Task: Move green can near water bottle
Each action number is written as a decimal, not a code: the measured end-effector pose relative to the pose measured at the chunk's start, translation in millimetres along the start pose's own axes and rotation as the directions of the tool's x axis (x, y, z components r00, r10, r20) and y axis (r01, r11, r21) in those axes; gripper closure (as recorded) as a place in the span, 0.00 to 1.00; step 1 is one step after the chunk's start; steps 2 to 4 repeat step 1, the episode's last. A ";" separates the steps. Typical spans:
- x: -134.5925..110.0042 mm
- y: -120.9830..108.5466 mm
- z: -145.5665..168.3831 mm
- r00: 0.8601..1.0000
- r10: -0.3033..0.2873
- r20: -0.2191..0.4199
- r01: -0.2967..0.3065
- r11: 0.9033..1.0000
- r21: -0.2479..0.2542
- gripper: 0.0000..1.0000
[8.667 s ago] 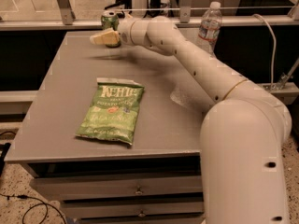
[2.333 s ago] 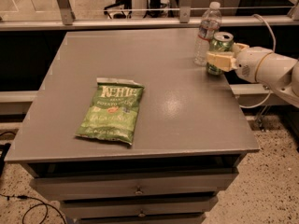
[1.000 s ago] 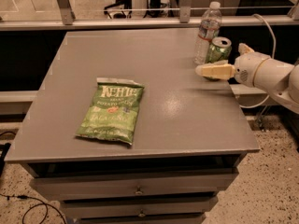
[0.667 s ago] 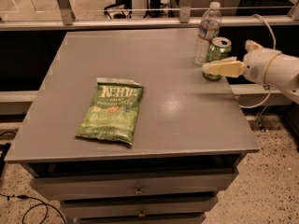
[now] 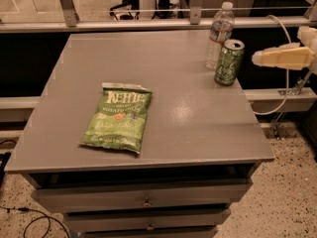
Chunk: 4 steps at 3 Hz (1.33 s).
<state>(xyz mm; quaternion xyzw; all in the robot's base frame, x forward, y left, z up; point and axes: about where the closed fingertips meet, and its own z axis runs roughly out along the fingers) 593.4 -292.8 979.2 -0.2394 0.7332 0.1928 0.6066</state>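
Observation:
The green can [image 5: 229, 62] stands upright on the grey table [image 5: 163, 108] at its far right. The water bottle [image 5: 219, 34], clear with a white cap, stands just behind it and to its left, almost touching. My gripper [image 5: 256, 58] hangs off the table's right edge at the height of the can. Its cream fingers [image 5: 285, 57] point left at the can with a small gap between. It is open and holds nothing.
A flat green Kettle chip bag [image 5: 118, 118] lies left of the table's middle. Drawers [image 5: 143, 201] sit under the tabletop. A metal rail [image 5: 148, 24] runs behind the table. A cable [image 5: 285, 90] loops down at the right.
My gripper carried the can from the far left to beside the bottle, let go of it, and has drawn back to the right, off the table edge.

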 end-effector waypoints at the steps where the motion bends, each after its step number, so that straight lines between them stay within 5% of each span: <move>1: 2.6 9.9 2.0 1.000 0.000 -0.014 -0.001 0.999 -0.038 0.00; 4: 2.6 9.9 2.0 1.000 0.000 -0.014 -0.001 0.999 -0.038 0.00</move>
